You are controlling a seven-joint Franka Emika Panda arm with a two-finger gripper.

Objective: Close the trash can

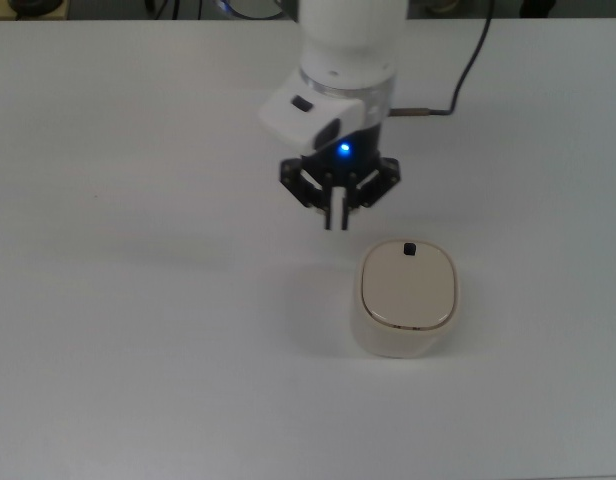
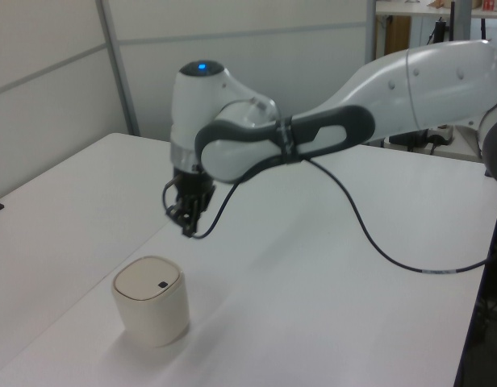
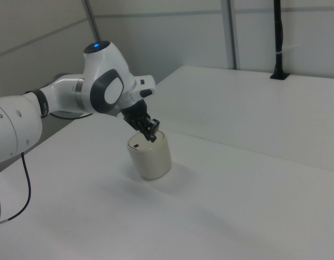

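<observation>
The cream trash can (image 1: 408, 292) stands on the white table with its flat lid lying level on the rim and a tiny black knob (image 1: 409, 248) at the lid's far edge. It also shows in the left view (image 2: 149, 302) and in the right view (image 3: 151, 158). My gripper (image 1: 335, 222) hangs in the air above the table, up and to the top view's left of the bin, touching nothing. Its fingers are slightly open with nothing between them. The left view has the gripper (image 2: 186, 230) well above the bin; the right view has the gripper (image 3: 152, 135) just over the lid's back edge.
A black cable (image 1: 458, 72) runs from the arm's wrist toward the top view's upper right and loops over the table (image 2: 377, 258) in the left view. A black post (image 3: 277, 38) stands at the table's far edge in the right view.
</observation>
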